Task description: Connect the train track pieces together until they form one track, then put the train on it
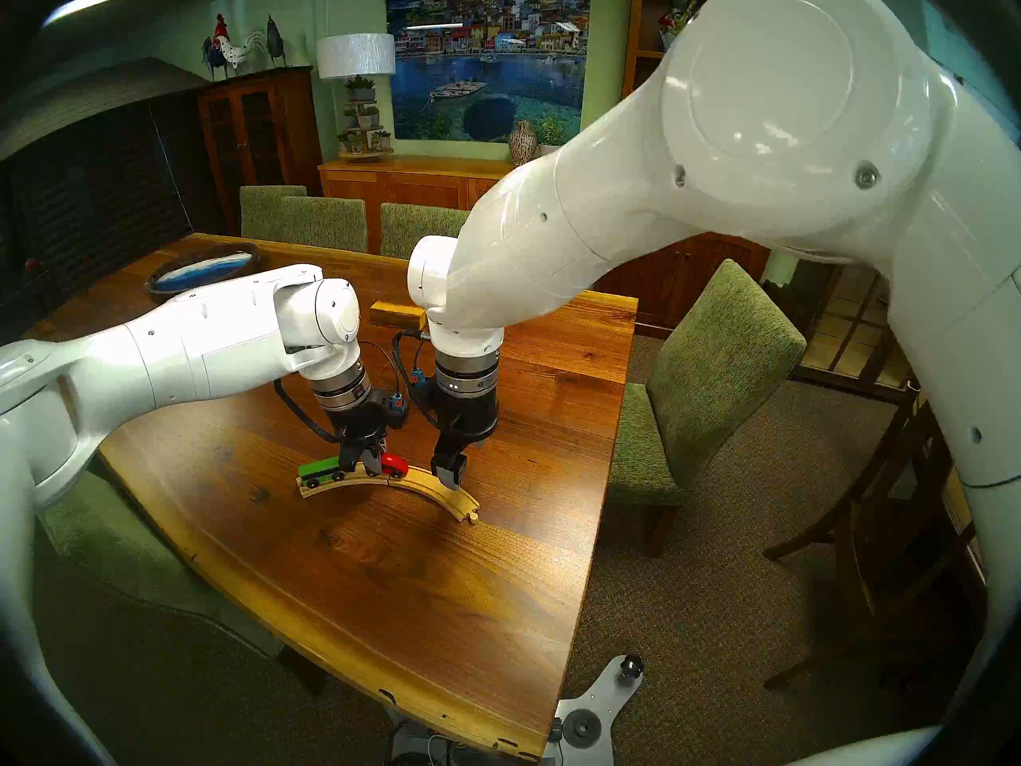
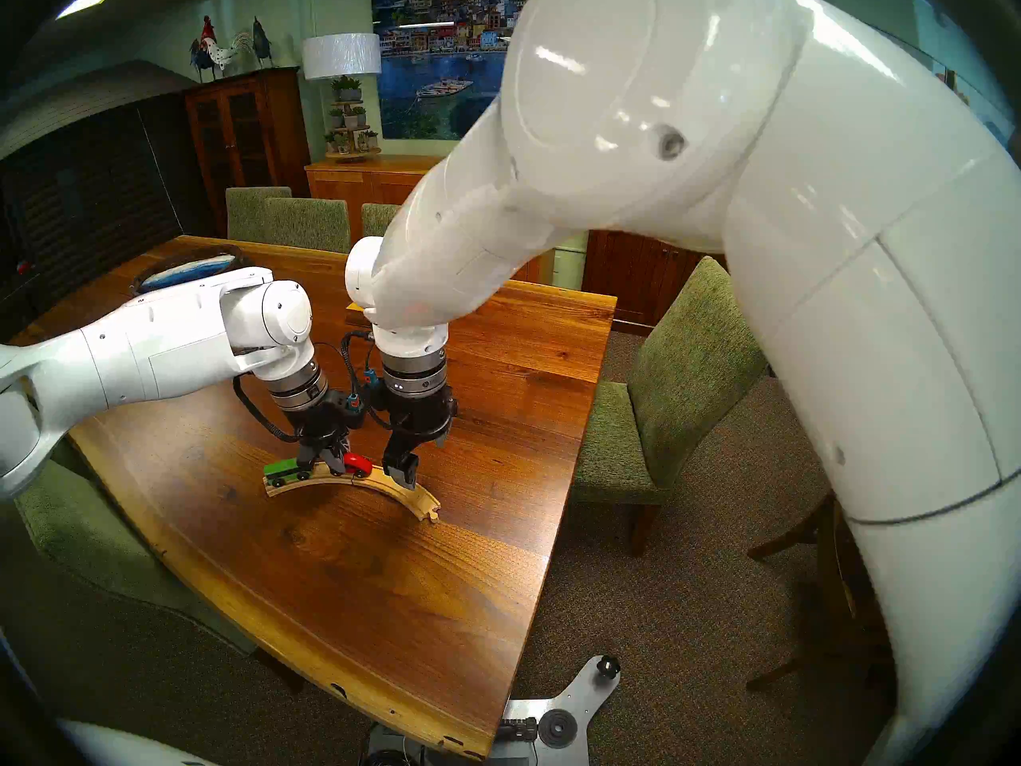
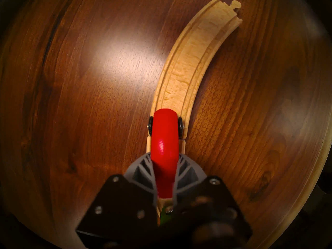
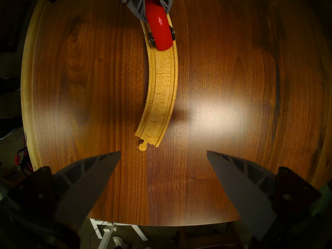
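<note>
Red car (image 3: 164, 148) pinched in your left gripper (image 3: 164, 173), long axis along track (image 3: 186, 78); right gripper (image 4: 163, 171) wide open, empty.

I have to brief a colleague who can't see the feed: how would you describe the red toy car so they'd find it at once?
On the brown wooden table, find the pale curved track. The red car sits over its middle seam, gripped at the rear by the left gripper. Its neighbour, the green car, is boxy; this one is rounded and glossy.

train (image 1: 353, 468) on track (image 1: 436, 486) | track on table (image 1: 387, 571)
</note>
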Robot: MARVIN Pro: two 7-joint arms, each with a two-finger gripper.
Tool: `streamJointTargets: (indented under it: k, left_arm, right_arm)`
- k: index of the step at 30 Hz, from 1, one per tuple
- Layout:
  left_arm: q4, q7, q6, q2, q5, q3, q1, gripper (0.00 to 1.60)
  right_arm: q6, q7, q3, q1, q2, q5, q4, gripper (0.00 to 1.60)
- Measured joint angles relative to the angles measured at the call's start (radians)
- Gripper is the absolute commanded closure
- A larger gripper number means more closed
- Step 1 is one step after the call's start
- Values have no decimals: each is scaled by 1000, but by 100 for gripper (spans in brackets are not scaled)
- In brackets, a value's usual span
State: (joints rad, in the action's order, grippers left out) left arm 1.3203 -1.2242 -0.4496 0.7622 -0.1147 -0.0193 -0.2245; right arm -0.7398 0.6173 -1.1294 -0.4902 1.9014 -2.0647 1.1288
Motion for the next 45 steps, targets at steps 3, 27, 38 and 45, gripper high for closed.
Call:
streamJointTargets:
  k: [3,27,38,45]
  left_arm:
    - [0,3,1,0,5,0,-2,160]
    - [2,-26,8,-10,-17,12,-2,0]
    - [45,-65,-2,-68,-27,35,32,0]
    - [41,-89,-16,-110,-9,36,51,0]
  right_arm:
    - [0,0,0,0,0,0,0,0]
    - [0,0,1,0,0,1,0,0]
    - [-1,0,1,0,0,1,0,0]
    - [-1,0,1,0,0,1,0,0]
